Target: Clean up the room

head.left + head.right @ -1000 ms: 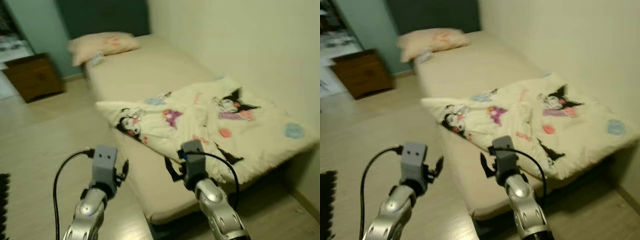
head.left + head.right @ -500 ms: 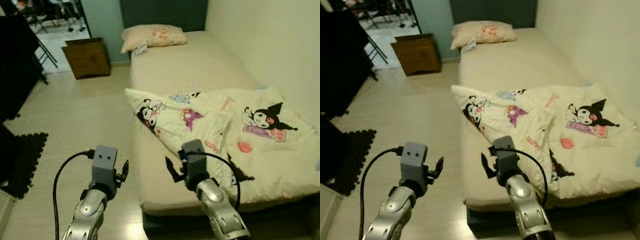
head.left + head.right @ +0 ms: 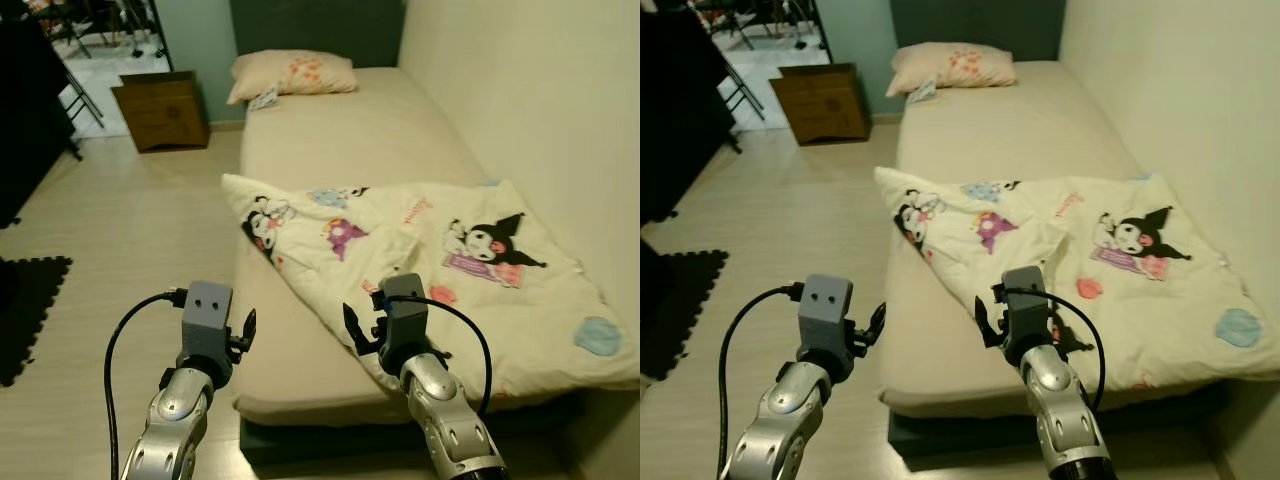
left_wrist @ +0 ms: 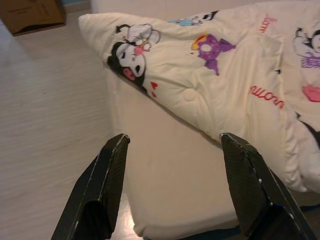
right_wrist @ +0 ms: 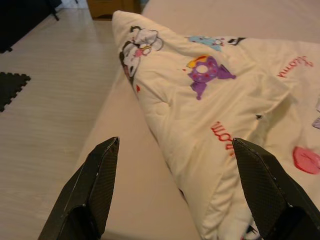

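The robot is standing at the foot end of a long bed with a plain beige sheet (image 3: 330, 150). A soft cream blanket with cartoon pictures on it (image 3: 430, 260) is lying in a messy heap over the foot end of the bed. One pointed corner of the blanket is reaching toward the bed's left edge, and the rest is spreading to the right edge, next to the pale wall (image 3: 520, 90). A peach pillow (image 3: 290, 73) is sitting at the far head end of the bed. A brown cardboard box is standing on the pale wood floor (image 3: 120, 240), just past the head corner.

The whole picture has been swinging around over the last second. First it was blurry and tilted, and now it is sharp and is looking straight up the bed. That probably means the robot has been turning to face the bed, not that the things are moving. The blanket is lying in the same heap as before.

The left gripper (image 4: 172, 187) is hanging over the bed's left edge with its two black fingers spread wide and holding nothing. The right gripper (image 5: 175, 187) is hanging over the near fold of the blanket, also spread wide and empty.

The robot is likely getting ready to tidy the blanket. Nothing is grabbed yet, so the cleaning looks like it is only starting.
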You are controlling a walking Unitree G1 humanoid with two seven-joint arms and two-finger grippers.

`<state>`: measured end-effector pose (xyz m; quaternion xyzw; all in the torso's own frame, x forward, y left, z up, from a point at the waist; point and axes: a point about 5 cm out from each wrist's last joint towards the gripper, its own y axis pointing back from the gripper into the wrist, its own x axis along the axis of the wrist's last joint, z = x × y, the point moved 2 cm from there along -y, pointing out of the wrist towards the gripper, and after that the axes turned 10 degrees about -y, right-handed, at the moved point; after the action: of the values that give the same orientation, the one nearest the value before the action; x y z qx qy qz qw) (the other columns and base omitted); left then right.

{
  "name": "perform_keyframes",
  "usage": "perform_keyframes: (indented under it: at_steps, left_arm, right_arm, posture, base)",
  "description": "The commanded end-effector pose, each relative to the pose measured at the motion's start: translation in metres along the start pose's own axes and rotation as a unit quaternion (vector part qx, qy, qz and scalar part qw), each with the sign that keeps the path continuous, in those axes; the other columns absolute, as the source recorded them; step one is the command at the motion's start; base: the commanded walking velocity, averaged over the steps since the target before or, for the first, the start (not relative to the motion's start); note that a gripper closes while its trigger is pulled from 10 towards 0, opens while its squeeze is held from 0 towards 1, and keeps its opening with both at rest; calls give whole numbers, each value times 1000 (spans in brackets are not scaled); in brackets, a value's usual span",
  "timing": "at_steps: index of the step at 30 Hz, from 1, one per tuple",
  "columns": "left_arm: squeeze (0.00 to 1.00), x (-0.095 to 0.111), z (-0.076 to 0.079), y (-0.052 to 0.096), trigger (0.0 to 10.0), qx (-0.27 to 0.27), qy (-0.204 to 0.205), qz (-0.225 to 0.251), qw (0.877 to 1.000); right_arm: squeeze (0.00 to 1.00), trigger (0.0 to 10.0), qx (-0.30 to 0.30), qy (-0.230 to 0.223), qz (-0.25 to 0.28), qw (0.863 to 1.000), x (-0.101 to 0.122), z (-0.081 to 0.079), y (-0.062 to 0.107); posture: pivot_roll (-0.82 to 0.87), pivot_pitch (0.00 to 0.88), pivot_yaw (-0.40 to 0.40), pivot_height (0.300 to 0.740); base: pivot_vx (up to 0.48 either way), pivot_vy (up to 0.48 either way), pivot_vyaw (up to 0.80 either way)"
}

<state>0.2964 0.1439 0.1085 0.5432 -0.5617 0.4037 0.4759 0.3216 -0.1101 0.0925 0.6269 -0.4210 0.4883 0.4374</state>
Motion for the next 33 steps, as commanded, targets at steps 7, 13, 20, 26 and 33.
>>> perform_keyframes:
  at_steps: [7, 13, 20, 26, 33]
  left_arm:
    - [0, -8, -5, 1, 10000, 5, 1, -11, 1000]
    - [0, -8, -6, 1, 10000, 9, 0, -10, 1000]
    - [0, -7, -6, -1, 10000, 11, 2, -6, 1000]
    - [0, -8, -7, -1, 10000, 14, 5, -12, 1000]
    - [0, -10, -8, -2, 10000, 19, 1, -16, 1000]
  right_arm:
    - [0, 10000, 4, -10, -1, 1000, -2, -5, -1]
    - [0, 10000, 3, -9, 0, 1000, -2, -5, -1]
    - [0, 10000, -1, -8, 1, 1000, -2, -3, 0]
    - [0, 10000, -3, -6, 0, 1000, -2, -3, -1]
    - [0, 10000, -14, -2, 1, 1000, -2, -1, -3]
  posture:
    - [-70, 134, 18, 740]
    - [-70, 132, 21, 740]
    - [-73, 133, 23, 740]
    - [-72, 132, 24, 740]
    - [-72, 130, 22, 740]
  base:
    - [0, 0, 0]
    - [0, 0, 0]
    - [0, 0, 0]
    - [0, 0, 0]
    - [0, 0, 0]
